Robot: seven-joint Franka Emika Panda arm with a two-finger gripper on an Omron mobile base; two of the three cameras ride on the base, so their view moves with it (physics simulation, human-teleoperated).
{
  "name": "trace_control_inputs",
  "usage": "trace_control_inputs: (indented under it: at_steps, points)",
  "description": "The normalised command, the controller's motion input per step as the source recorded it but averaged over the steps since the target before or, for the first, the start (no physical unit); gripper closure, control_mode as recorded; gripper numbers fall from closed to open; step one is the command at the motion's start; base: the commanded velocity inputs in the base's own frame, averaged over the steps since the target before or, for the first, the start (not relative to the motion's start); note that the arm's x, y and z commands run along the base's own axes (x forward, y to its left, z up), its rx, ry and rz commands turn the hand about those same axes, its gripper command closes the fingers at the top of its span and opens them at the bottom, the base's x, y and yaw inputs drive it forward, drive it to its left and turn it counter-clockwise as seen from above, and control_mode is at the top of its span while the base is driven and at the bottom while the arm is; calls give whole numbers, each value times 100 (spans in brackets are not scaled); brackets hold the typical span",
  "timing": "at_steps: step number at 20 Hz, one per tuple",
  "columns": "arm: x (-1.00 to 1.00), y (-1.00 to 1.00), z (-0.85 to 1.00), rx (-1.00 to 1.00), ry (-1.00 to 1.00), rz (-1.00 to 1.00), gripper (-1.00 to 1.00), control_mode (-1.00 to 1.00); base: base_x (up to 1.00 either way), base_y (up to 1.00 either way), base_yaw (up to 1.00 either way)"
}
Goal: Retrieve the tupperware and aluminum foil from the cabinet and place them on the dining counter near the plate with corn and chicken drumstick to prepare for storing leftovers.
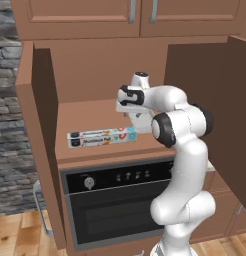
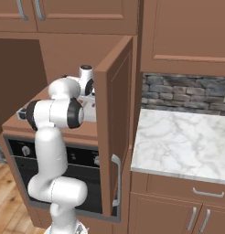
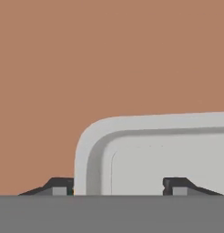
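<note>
The tupperware (image 3: 155,154) is a pale grey-white container with rounded corners, standing on the brown cabinet shelf (image 1: 85,117); in the left base view it shows as a white shape (image 1: 123,105) behind my wrist. My gripper (image 3: 118,186) is open and hangs right over its corner. One fingertip (image 3: 59,185) is outside the rim and the other sits over the inside. The aluminum foil (image 1: 101,137) is a long printed box lying along the shelf's front edge, to the left of my arm; its end (image 2: 22,114) peeks out beside my elbow.
The cabinet's two doors stand open, one at the left (image 1: 42,150) and one at the right (image 2: 114,128), close to my arm. A black oven (image 1: 115,200) sits under the shelf. A marble counter (image 2: 178,137) lies to the right, backed by stone tiles.
</note>
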Motion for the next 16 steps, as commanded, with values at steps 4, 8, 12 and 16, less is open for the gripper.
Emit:
trace_control_inputs:
  at_steps: [4,8,12,16]
  points:
    - [1,11,-26,0,2,0,100,-100,0,0,0]
    - [0,3,0,0,0,0,100,-100,0,0,0]
    - [-3,22,1,0,-4,2,100,-100,0,0,0]
    - [-23,23,24,-1,-12,10,100,-100,0,0,0]
